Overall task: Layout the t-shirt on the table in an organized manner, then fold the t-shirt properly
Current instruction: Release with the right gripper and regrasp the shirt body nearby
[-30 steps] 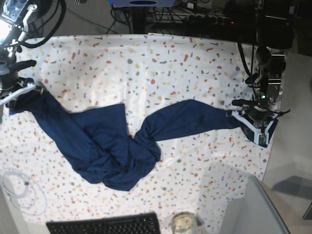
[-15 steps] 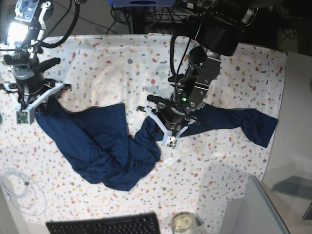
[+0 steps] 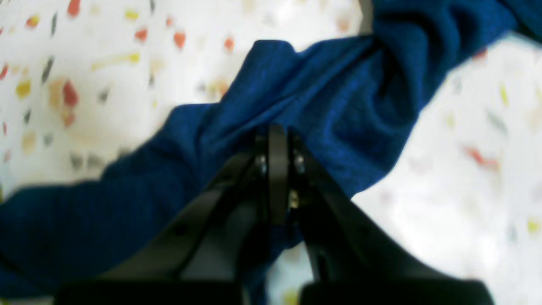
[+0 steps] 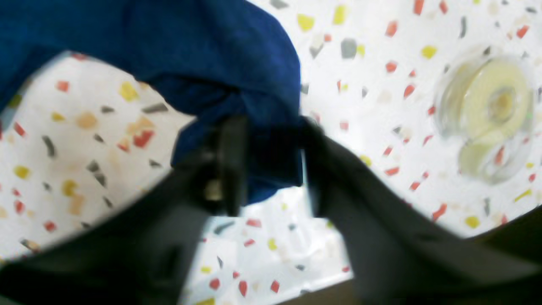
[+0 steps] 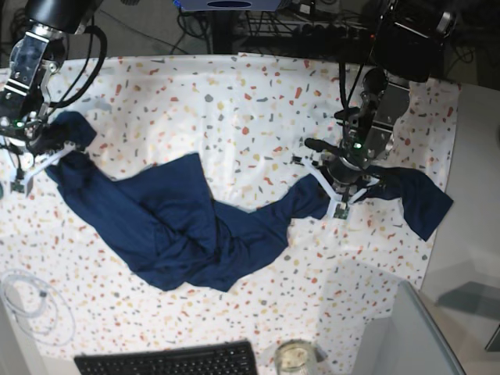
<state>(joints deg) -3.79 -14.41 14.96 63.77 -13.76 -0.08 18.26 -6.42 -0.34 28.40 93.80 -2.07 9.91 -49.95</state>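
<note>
Navy t-shirt point(image 5: 180, 234) sprawls crumpled across the speckled tabletop point(image 5: 234, 109); left fingers point(image 3: 277, 144) pinch its cloth, right fingers point(image 4: 266, 140) parted around a fold.

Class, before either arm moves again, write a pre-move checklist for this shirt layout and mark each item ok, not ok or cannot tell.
1. Left end effector shut on the t-shirt: ok.
2. Right end effector gripping fabric: cannot tell; jaws stand apart around a fold.
3. T-shirt spread flat: not ok, bunched and twisted mid-table.
4. Shirt wholly on the table: ok.
5. Sleeves and collar identifiable: cannot tell.
</note>
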